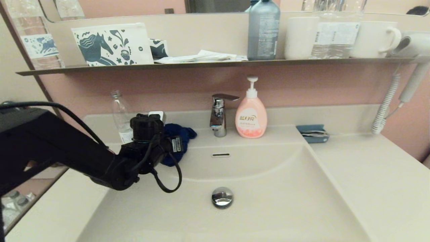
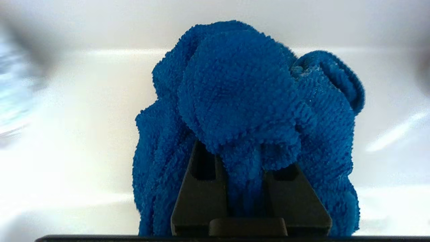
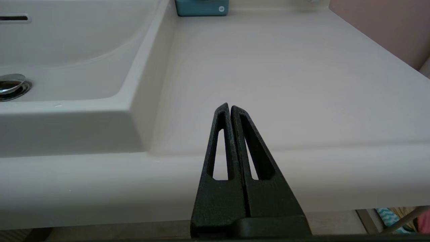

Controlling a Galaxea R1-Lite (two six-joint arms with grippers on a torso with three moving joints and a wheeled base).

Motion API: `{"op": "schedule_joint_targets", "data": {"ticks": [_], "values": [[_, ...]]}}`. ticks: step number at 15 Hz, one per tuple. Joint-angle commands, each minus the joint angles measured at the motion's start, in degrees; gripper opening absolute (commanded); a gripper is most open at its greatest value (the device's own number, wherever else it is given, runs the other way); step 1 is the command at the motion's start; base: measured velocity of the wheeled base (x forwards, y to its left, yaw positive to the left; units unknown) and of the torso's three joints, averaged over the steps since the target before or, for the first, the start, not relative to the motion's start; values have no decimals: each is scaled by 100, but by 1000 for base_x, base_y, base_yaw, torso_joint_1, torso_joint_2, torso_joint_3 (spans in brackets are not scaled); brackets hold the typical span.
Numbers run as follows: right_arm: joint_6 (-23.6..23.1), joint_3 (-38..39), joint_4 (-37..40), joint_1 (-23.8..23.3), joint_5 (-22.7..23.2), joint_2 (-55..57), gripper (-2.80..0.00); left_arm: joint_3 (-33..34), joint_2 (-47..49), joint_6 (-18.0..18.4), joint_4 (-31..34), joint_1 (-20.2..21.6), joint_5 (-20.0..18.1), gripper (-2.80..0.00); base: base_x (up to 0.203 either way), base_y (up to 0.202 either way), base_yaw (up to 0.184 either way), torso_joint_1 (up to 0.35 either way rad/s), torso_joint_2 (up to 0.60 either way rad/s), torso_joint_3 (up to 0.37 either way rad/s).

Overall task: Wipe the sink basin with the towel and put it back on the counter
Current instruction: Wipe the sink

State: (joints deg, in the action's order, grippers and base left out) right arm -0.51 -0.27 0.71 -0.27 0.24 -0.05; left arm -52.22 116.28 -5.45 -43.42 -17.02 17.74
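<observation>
left claw [image 2: 247, 188]: clamping a fold of the blue towel [image 2: 242, 111], the bunched cloth hanging just ahead of the fingertips.
towel position: sitting at the back left corner, at the rim where counter [image 1: 366, 174] is meeting sink basin [image 1: 268, 208], beside a clear bottle [image 1: 121, 116].
deciding relation: the basin floor and drain plug [image 1: 222, 196] are lying below and to the right of the held towel.
right claw [image 3: 231, 111]: resting pressed together, parked at the counter's front right edge, well apart from the towel.
nearer arm: left.

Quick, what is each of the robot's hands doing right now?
Left gripper: fingers closed on the blue towel, at the basin's back left edge.
Right gripper: fingers shut, holding nothing, parked by the counter.
</observation>
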Motion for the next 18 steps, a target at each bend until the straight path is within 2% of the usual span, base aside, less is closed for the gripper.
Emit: {"op": "schedule_joint_targets", "data": {"ticks": [1, 4, 7, 11, 12, 14, 18], "values": [[-2, 1, 0, 0, 2, 5, -280, -18, -294, 14, 211, 258, -118, -280, 0, 0, 0, 0, 0, 0], [-2, -3, 0, 0, 2, 5, -280, -134, -260, -12, 563, 247, -183, -280, 0, 0, 0, 0, 0, 0], [-2, -6, 0, 0, 2, 5, -280, -653, 48, -137, 586, 40, -103, -280, 0, 0, 0, 0, 0, 0], [-2, -1, 0, 0, 2, 5, -280, -1292, 311, -986, 1285, -751, 244, -280, 0, 0, 0, 0, 0, 0], [-2, 1, 0, 0, 2, 5, -280, -1473, 390, -1105, 1435, -934, 353, -280, 0, 0, 0, 0, 0, 0], [-2, -5, 0, 0, 2, 5, -280, -1654, 455, -1250, 1586, -1208, 507, -280, 0, 0, 0, 0, 0, 0], [-2, 1, 0, 0, 2, 5, -280, -1986, 559, -1320, 1814, -1622, 724, -280, 0, 0, 0, 0, 0, 0]]}}
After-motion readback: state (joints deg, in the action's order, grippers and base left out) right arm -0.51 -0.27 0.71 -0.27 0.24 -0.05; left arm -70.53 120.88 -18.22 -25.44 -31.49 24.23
